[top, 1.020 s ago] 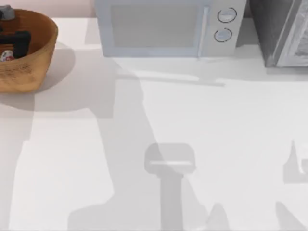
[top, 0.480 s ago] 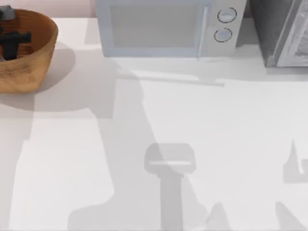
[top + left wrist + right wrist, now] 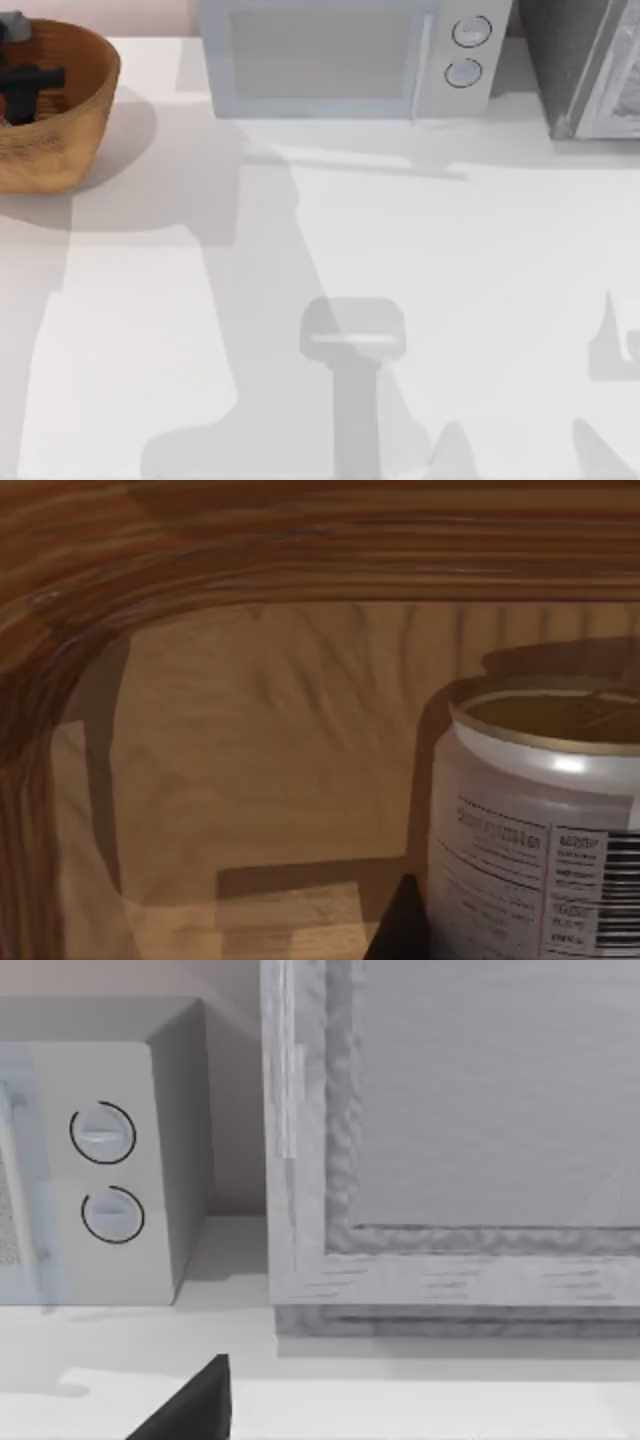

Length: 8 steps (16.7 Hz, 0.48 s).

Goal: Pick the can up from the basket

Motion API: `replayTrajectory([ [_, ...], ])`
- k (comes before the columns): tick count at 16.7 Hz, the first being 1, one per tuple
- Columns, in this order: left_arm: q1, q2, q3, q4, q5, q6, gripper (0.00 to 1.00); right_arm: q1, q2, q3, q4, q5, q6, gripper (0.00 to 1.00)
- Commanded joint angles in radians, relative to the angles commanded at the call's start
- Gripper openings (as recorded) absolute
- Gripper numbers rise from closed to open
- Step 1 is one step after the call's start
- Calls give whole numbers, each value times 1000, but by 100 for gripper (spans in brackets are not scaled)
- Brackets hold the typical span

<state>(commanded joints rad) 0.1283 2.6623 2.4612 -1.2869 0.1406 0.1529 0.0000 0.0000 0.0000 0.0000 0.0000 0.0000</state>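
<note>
While left gripper reaches into basket, can stands upright inside; finger state unclear.

The basket sits at the table's ten o'clock; the microwave at twelve; the can inside the basket.

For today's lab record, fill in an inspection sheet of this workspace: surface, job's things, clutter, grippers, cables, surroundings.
Surface: white table, crossed by arm shadows.
Job's things: basket at the table's far left; can upright on the basket floor.
Clutter: nothing seen.
Grippers: left gripper down inside the basket, one dark finger beside the can; jaws' state unclear. Right gripper: a dark finger low over the table, facing mainly the grey cabinet.
Cables: nothing seen.
Surroundings: microwave at the back; grey cabinet to its right.
</note>
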Motion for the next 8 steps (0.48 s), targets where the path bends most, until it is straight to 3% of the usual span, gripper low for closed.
replayTrajectory([
  [4,3,-84,-52,2,-3,-18,0,0,0,0,0,0,0,100],
  [8,21,-225,-192,119,-25,0,0,0,0,0,0,0,0,100],
])
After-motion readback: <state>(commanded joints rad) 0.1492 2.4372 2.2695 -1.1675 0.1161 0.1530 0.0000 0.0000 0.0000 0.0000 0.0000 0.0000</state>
